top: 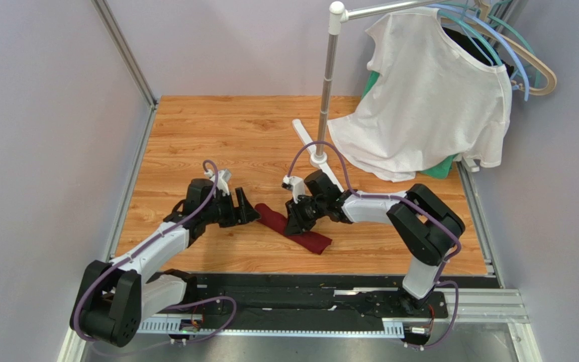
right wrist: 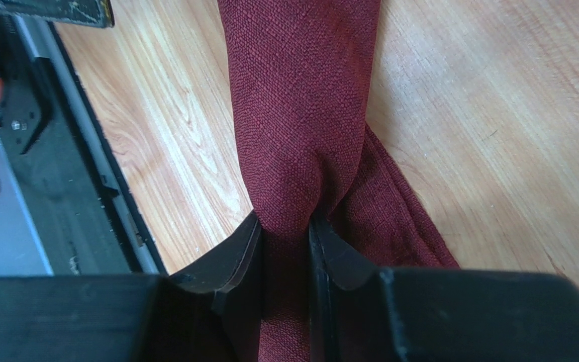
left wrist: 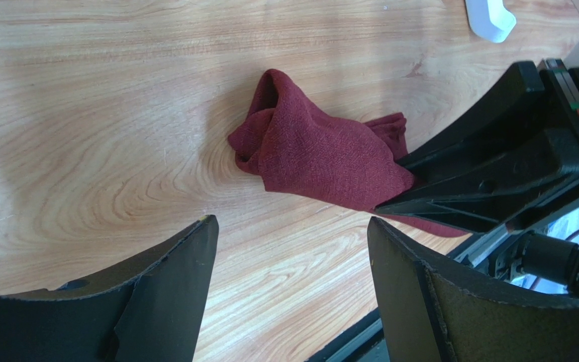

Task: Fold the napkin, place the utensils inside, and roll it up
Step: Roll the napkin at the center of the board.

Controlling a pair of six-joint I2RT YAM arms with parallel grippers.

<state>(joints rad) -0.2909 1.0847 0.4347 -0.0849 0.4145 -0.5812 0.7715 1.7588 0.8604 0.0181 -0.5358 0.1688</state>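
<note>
The napkin (top: 270, 219), a dark maroon cloth, lies bunched into a long strip on the wooden table near the front edge. My right gripper (top: 297, 225) is shut on its middle; in the right wrist view the cloth (right wrist: 300, 113) is pinched between the two black fingers (right wrist: 232, 256). My left gripper (top: 253, 214) is open and empty just left of the napkin's far end. In the left wrist view the crumpled napkin (left wrist: 315, 151) lies beyond the left gripper (left wrist: 292, 226), with the right gripper (left wrist: 511, 173) on it. No utensils are in view.
A white T-shirt (top: 428, 98) hangs from hangers on a white metal stand (top: 329, 83) at the back right, its foot (top: 311, 147) on the table. The black base rail (top: 307, 298) runs along the front edge. Grey walls enclose the table.
</note>
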